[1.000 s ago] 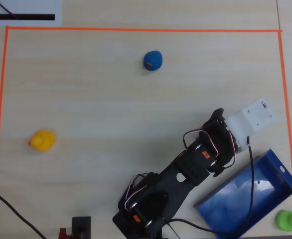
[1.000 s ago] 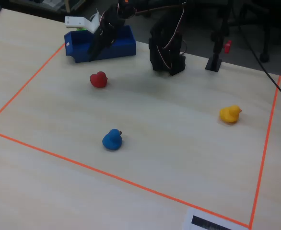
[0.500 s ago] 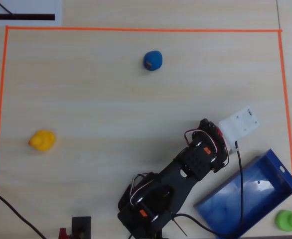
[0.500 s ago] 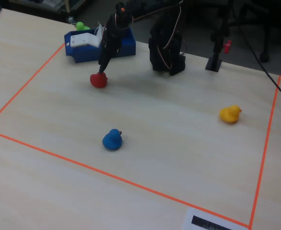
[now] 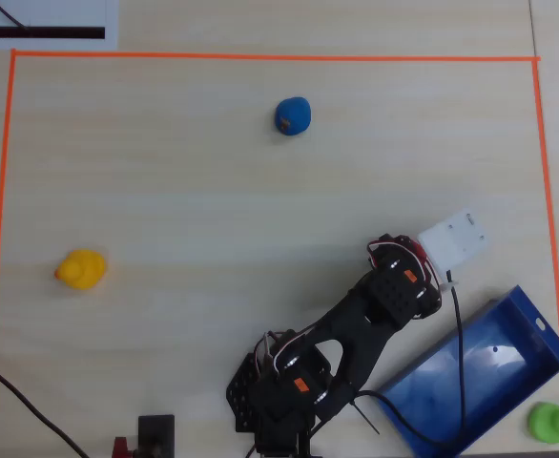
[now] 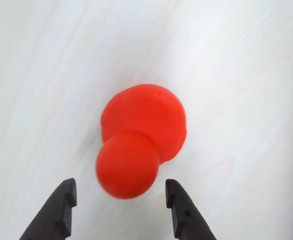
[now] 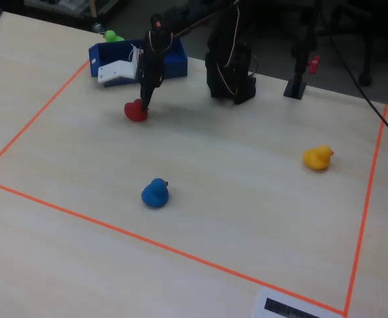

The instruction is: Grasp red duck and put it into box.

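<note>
Jaws of the gripper (image 6: 120, 197) stand apart, flanking the head of the red duck (image 6: 141, 137) on the bench; glossy, rounded, probably light and slippery, it is best pinched low across the body.

One camera looks straight down on my counter (image 5: 165, 191) from high above, my base at its bottom edge. Another stands across from me, looking back obliquely at my arm. Both share the orange-taped area. My wrist camera stares down close over the red duck (image 6: 139, 145).
</note>
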`<state>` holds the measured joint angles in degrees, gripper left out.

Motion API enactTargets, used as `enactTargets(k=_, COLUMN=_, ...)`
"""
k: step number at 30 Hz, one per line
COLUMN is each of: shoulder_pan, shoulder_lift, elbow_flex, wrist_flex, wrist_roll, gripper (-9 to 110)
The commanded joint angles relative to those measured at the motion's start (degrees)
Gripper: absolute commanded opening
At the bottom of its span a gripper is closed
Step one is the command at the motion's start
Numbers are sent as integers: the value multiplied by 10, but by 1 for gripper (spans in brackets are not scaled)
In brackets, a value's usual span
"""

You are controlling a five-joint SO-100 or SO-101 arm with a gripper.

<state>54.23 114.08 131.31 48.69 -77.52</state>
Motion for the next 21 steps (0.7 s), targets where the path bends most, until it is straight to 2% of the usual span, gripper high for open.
enactTargets(k=1, shoulder_pan=12, shoulder_lift=-5, elbow_flex=-35, wrist_flex=-9, wrist_roll=-7, gripper=23)
enactTargets(k=21, shoulder_pan=7, shoulder_lift=-58, elbow_flex=-51, wrist_flex=-46, wrist_roll=-23, gripper=23)
